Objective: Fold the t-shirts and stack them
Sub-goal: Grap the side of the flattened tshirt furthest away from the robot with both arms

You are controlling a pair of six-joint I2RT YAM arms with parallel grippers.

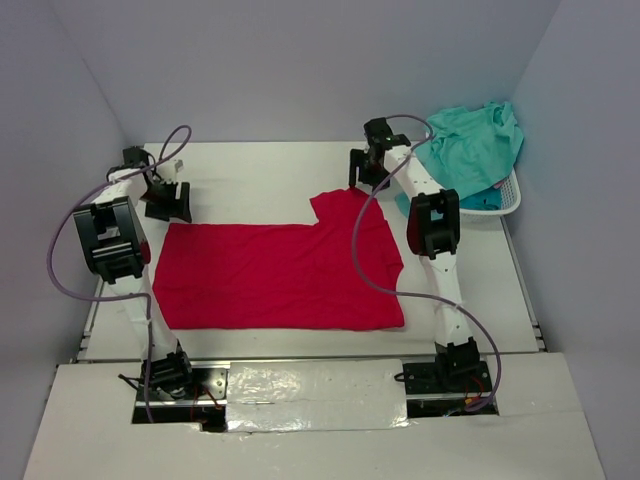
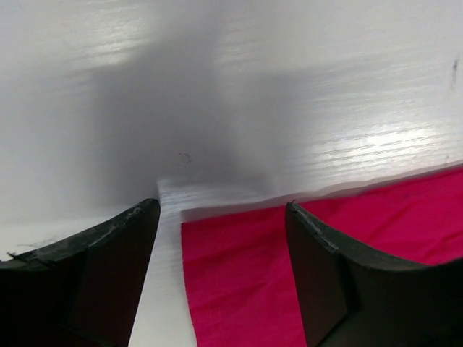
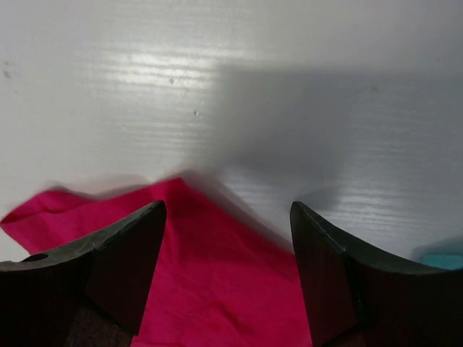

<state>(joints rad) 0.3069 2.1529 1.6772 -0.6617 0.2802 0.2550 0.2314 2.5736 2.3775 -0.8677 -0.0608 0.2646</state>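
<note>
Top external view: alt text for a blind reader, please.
A red t-shirt lies spread on the white table, the left tool at its far left corner, the right tool at its far right sleeve. A basket at far right holds teal shirts.

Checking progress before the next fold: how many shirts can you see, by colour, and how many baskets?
Red t-shirt, spread flat: 1
Light mint-teal shirt, heaped on the basket: 1
Darker teal-blue cloth, peeking out beneath it: 1
White lattice basket: 1
Total: 4. Anything deeper in the heap is hidden.
</note>
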